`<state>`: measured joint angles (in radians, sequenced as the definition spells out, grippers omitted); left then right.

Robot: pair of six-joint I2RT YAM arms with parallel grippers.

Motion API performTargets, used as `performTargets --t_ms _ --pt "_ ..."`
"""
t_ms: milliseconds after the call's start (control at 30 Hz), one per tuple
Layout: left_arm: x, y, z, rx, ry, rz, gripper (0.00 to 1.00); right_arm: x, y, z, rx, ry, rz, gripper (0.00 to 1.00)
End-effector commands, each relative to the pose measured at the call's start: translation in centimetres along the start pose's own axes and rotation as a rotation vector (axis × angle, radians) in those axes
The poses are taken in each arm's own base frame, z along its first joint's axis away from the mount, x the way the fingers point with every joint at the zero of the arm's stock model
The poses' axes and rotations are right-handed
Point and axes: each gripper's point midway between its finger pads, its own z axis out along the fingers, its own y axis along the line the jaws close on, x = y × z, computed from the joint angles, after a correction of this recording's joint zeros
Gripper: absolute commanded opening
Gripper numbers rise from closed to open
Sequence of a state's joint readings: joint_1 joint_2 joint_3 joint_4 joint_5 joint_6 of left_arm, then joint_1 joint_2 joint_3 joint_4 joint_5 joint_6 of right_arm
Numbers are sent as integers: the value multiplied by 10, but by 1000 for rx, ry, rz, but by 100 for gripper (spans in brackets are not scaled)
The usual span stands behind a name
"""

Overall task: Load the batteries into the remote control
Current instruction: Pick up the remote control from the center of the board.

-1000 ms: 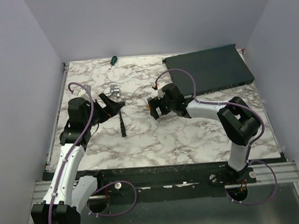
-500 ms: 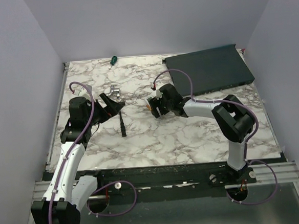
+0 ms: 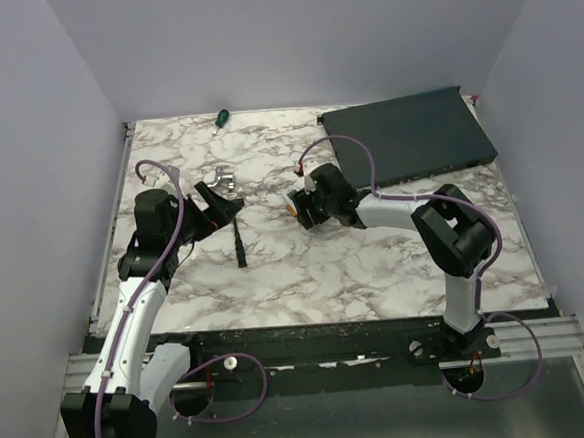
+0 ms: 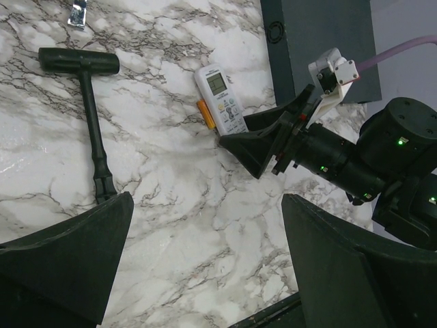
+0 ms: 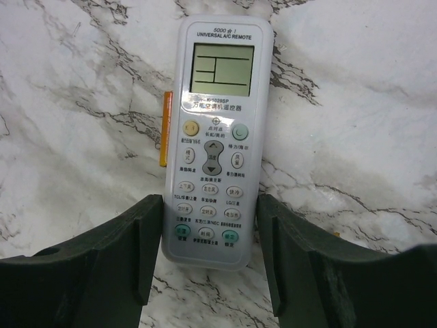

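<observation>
The white remote control [image 5: 213,137] lies face up on the marble table, its grey display pointing away from my right wrist; it also shows in the left wrist view [image 4: 220,98]. One orange battery [image 5: 164,130] lies tight along its left edge, also visible from the left wrist [image 4: 205,113]. My right gripper [image 5: 210,239] is open, with its fingers either side of the remote's lower end and close to its sides. In the top view the right gripper [image 3: 299,210] is at mid table. My left gripper [image 4: 205,260] is open and empty above bare marble, left of the remote [image 3: 221,212].
A black T-handled tool [image 3: 240,245] lies just under the left gripper. A silver bracket [image 3: 222,176] lies behind it, and a green-handled screwdriver [image 3: 221,116] at the far edge. A large dark flat box [image 3: 407,136] fills the back right corner.
My right gripper has moved left and lower onto the remote, so its fingers now straddle the lower end. The left arm has not moved.
</observation>
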<state>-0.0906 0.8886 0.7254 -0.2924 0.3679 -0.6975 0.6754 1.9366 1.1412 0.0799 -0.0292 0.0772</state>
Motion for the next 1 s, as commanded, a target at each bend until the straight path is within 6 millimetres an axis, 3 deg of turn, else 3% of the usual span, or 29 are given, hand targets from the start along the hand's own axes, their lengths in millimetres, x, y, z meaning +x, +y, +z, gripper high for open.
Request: performTargets --t_ms 0,333,500,833,967 --pt "-6 -8 -4 33 -22 0 94 2 4 8 2 10 -15 64" --pt "-4 -7 -5 31 -18 -5 93 12 9 16 -13 48 -13 49" --pt "-1 -4 -5 24 -11 -12 94 4 9 11 -11 23 2 40" --pt "-1 -5 -4 26 -7 -14 94 -61 22 -48 -64 -219 19 35" --pt "-1 -5 -4 26 -7 -17 94 -67 28 -75 -93 -250 13 35"
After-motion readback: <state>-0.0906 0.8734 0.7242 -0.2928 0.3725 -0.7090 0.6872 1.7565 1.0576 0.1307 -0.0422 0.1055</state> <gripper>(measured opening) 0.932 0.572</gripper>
